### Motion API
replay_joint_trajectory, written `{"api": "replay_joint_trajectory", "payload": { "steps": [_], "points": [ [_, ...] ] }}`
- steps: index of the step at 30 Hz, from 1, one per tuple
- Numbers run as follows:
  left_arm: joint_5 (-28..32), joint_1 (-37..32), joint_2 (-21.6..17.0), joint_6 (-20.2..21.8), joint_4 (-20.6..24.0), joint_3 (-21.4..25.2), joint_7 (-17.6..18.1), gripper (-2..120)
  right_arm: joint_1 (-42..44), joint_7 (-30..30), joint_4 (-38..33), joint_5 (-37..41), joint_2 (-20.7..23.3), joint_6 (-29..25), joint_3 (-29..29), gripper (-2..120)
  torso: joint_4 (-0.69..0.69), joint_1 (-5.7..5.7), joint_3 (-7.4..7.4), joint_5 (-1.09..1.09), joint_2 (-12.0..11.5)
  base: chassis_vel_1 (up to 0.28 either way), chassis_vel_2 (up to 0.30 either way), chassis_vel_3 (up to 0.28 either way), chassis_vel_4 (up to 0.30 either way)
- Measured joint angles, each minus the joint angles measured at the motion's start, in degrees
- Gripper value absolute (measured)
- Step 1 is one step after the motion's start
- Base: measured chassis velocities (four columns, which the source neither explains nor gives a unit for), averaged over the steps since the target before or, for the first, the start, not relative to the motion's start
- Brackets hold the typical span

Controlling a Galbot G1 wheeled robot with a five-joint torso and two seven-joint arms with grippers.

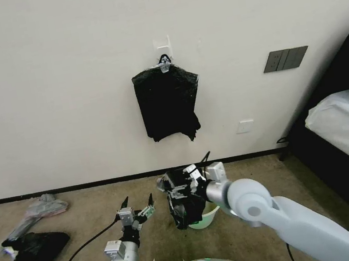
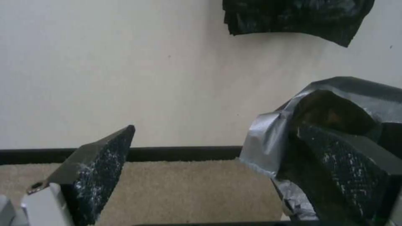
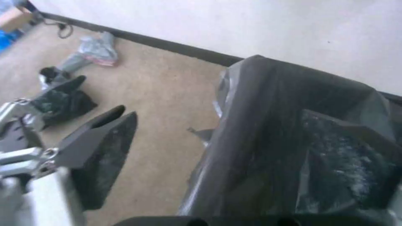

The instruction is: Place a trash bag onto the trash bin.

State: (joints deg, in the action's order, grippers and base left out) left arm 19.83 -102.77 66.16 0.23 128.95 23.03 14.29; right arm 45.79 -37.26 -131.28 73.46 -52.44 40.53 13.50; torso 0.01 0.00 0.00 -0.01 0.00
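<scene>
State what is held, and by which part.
The trash bag hangs by its mouth over one finger of the open right gripper; the open left gripper holds nothing.

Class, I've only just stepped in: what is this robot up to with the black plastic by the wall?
The robot is fitting a trash bag onto a small cream trash bin on the carpet by the wall. The bag is draped over one finger of the right gripper, which is open and holds it above the bin's rim; the bag hangs down the bin's near-left side, not yet spread around it. The left gripper is open and empty, just left of the bin. A bundle of black bags hangs on the wall above.
</scene>
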Motion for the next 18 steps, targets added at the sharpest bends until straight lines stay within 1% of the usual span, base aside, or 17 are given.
{"api": "replay_joint_trajectory", "payload": {
  "steps": [1,3,4,5,6,7,8,9,10,11,12,14,15,16,18],
  "points": [
    [0.00,0.00,0.00,0.00,0.00,0.00,0.00,100,0.00,0.00,0.00,0.00,0.00,0.00,0.00,93,0.00,0.00,0.00,0.00,0.00,0.000,0.000,0.000,0.000],
    [0.34,0.41,-0.08,0.48,-0.19,-0.29,0.22,100,-1.12,-1.87,0.91,0.08,-0.15,0.01,1.84,86,0.00,0.00,0.00,0.00,0.00,0.000,0.000,0.000,0.000],
    [0.34,0.41,-0.08,0.48,-0.19,-0.29,0.22,100,-1.12,-1.87,0.91,0.08,-0.15,0.01,1.84,86,0.00,0.00,0.00,0.00,0.00,0.000,0.000,0.000,0.000],
    [0.46,0.60,-0.14,0.83,-0.21,-0.56,0.36,100,-1.41,-2.67,1.12,0.07,-0.03,0.01,2.44,80,0.00,0.00,0.00,0.00,0.00,0.000,0.000,0.000,0.000],
    [0.49,0.65,-0.15,0.91,-0.21,-0.64,0.38,100,-1.47,-2.88,1.16,0.07,0.05,0.01,2.62,78,0.00,0.00,0.00,0.00,0.00,0.000,0.000,0.000,0.000],
    [0.53,0.75,-0.19,1.06,-0.21,-0.80,0.45,100,-1.51,-3.10,1.20,0.08,0.18,0.01,2.82,71,0.00,0.01,0.00,0.00,0.00,0.000,0.000,0.000,0.000],
    [0.53,0.75,-0.19,1.06,-0.21,-0.80,0.45,100,-1.51,-3.10,1.20,0.08,0.18,0.01,2.82,71,0.00,0.01,0.00,0.00,0.00,0.000,0.000,0.000,0.000],
    [0.55,0.84,-0.22,1.21,-0.21,-0.93,0.50,100,-1.53,-3.34,1.24,0.08,0.38,0.01,3.03,68,-0.01,0.00,0.00,0.00,0.00,0.000,0.000,0.000,0.000],
    [0.59,1.19,-0.37,1.67,-0.21,-1.38,0.63,100,-1.53,-4.08,1.25,0.09,0.85,0.01,3.41,59,-0.01,0.00,0.00,0.01,0.00,0.000,0.000,0.000,0.000],
    [0.61,1.49,-0.44,1.96,-0.21,-1.71,0.74,100,-1.53,-4.70,1.25,0.08,1.23,0.01,3.66,56,-0.01,0.00,0.00,0.01,0.00,0.000,0.000,0.000,0.000],
    [0.61,1.49,-0.44,1.96,-0.21,-1.71,0.74,100,-1.53,-4.70,1.25,0.08,1.23,0.01,3.66,56,-0.01,0.00,0.00,0.01,0.00,0.000,0.000,0.000,0.000],
    [0.88,2.85,-0.66,3.38,-0.21,-3.06,1.33,100,-1.43,-5.93,1.14,0.20,2.42,0.01,4.19,43,-0.01,0.00,0.01,0.01,0.00,0.000,0.000,0.000,0.000],
    [1.05,3.26,-0.79,4.02,-0.21,-3.56,1.55,100,-1.38,-6.19,1.06,0.41,2.74,0.01,4.27,39,-0.01,0.00,0.00,0.00,0.00,0.000,0.000,0.000,0.000],
    [1.05,3.26,-0.79,4.02,-0.21,-3.56,1.55,100,-1.38,-6.19,1.06,0.41,2.74,0.01,4.27,39,-0.01,0.00,0.00,0.00,0.00,0.000,0.000,0.000,0.000],
    [1.47,4.36,-1.32,5.63,-0.24,-4.86,2.08,100,-1.28,-6.66,1.02,1.04,3.38,0.02,4.41,30,-0.01,0.00,0.00,0.01,0.00,0.000,0.000,0.000,0.000]
  ]
}}
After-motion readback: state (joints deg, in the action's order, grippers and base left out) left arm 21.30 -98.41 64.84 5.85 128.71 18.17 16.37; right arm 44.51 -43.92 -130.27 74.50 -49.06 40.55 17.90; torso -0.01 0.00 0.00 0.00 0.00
